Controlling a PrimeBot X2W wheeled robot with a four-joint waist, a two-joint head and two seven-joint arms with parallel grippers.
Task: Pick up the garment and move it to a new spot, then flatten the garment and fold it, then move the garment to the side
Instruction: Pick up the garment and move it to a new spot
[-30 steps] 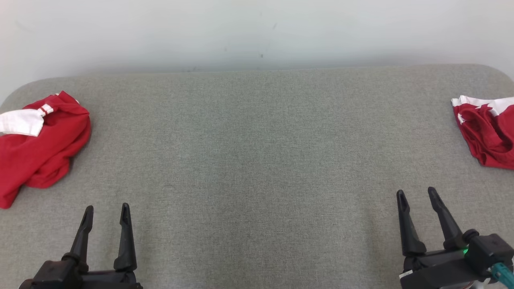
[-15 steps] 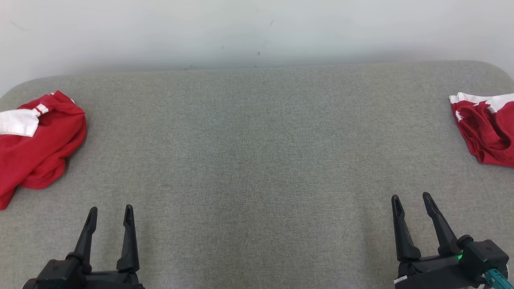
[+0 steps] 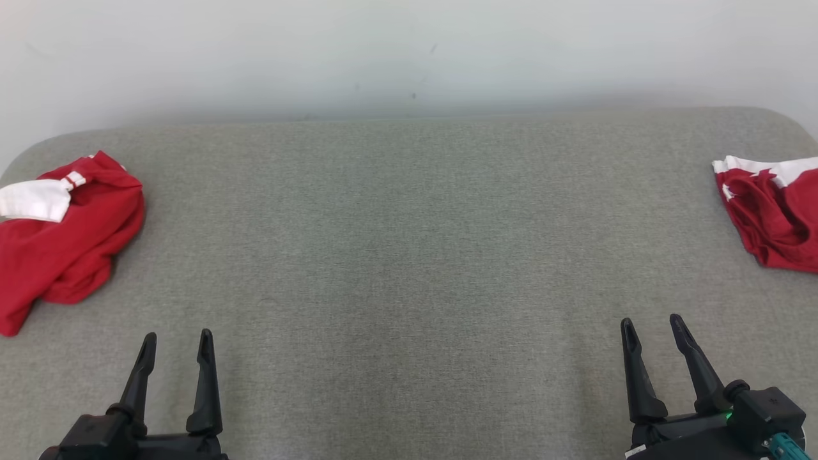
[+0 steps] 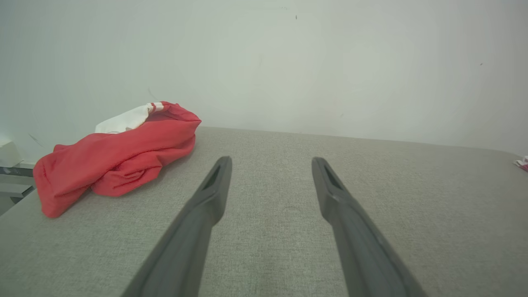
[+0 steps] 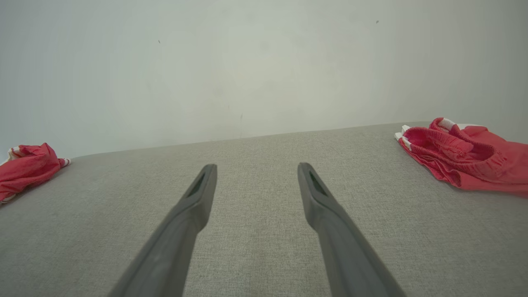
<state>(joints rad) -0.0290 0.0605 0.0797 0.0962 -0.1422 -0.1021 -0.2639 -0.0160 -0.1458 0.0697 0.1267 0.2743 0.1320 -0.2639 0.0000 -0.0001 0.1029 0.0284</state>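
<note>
Evidently we're still at pickup: left gripper [image 3: 177, 334] and right gripper [image 3: 650, 319] gape empty, so next we reach the garment [image 3: 61, 249].

Grey fabric-covered surface [image 3: 409, 255] with rounded far corners meets a pale wall [image 3: 409, 51]

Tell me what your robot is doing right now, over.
Open and empty: left gripper, right gripper. Lying untouched: red garment on the left, red garment on the right. Nothing in the way, over.
</note>
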